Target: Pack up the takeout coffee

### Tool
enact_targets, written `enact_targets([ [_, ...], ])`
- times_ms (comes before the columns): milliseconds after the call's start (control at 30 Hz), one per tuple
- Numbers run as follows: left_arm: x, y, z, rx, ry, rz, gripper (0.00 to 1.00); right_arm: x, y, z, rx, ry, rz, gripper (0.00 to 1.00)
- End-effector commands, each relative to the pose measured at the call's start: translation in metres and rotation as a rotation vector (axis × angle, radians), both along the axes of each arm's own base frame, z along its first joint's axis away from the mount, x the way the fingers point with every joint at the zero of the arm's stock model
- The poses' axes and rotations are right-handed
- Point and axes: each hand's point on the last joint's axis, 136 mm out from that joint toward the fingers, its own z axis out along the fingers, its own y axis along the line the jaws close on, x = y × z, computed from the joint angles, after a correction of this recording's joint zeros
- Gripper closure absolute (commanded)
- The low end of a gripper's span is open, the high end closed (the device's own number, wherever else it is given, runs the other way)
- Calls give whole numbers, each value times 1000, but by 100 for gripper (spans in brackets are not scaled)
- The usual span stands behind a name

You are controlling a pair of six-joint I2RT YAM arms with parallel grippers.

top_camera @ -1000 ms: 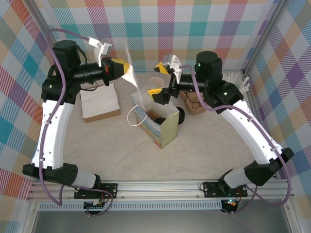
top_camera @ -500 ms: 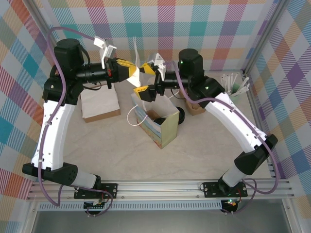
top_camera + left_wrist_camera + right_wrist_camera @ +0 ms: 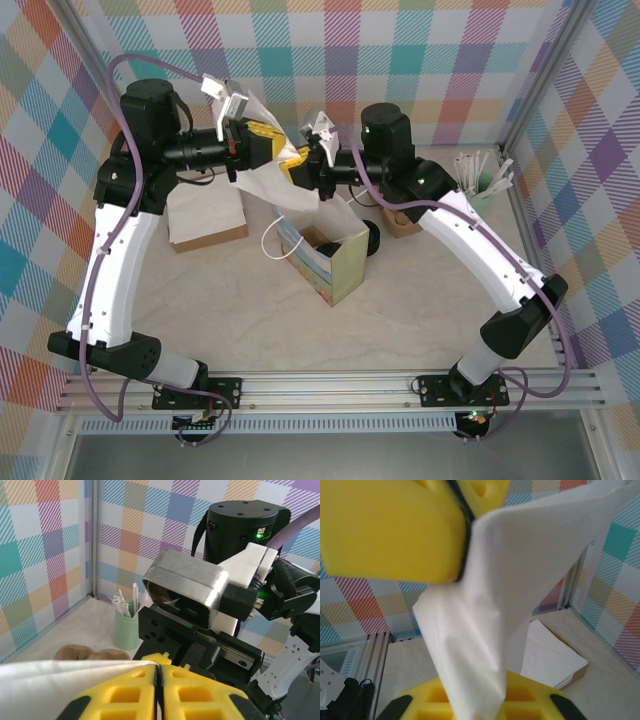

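A white napkin [image 3: 266, 186] hangs high above the table between both grippers. My left gripper [image 3: 288, 152] is shut on its upper edge; its yellow fingers [image 3: 395, 525] pinch the sheet [image 3: 485, 605] in the right wrist view. My right gripper [image 3: 303, 173] meets it tip to tip, shut on the same napkin, which runs down between its jaws [image 3: 475, 692]. In the left wrist view my left gripper [image 3: 159, 669] has its jaws pressed together, with the napkin [image 3: 60, 680] at their left. Below stands the open paper bag [image 3: 342, 268], with something dark inside. A round black lid [image 3: 373, 240] lies against its right side. The cup's green wall is visible.
A stack of white napkins [image 3: 205, 212] in a brown tray lies left of the bag, also visible in the right wrist view [image 3: 555, 655]. A mint-green pot of white sticks [image 3: 482, 182] stands at the back right. A brown cardboard piece [image 3: 402, 218] sits behind the lid.
My right gripper swung left from above the bag to the left gripper's tips and shut on the napkin. The napkin, standing up before, now hangs down.
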Motion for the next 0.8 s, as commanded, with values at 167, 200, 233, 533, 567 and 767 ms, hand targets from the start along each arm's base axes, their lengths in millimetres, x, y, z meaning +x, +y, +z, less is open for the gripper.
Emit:
enact_targets([
  [167,-7,15,11,12,-65,129,54,-9,-37,-6,-186,-17,-125,96],
  [200,-7,19,9,15,-71,157,48,-9,-41,-10,-210,-17,-135,96],
  [233,-9,23,8,17,-77,184,45,-10,-44,-11,-226,-15,-144,96],
  [533,-20,69,-21,39,-107,470,34,-10,-71,-21,-355,-27,-229,96],
  [567,-21,74,-26,41,-105,502,33,-11,-73,-22,-363,-31,-233,96],
  [767,-27,96,-53,63,-72,621,30,-10,-78,-25,-388,-34,-251,95],
])
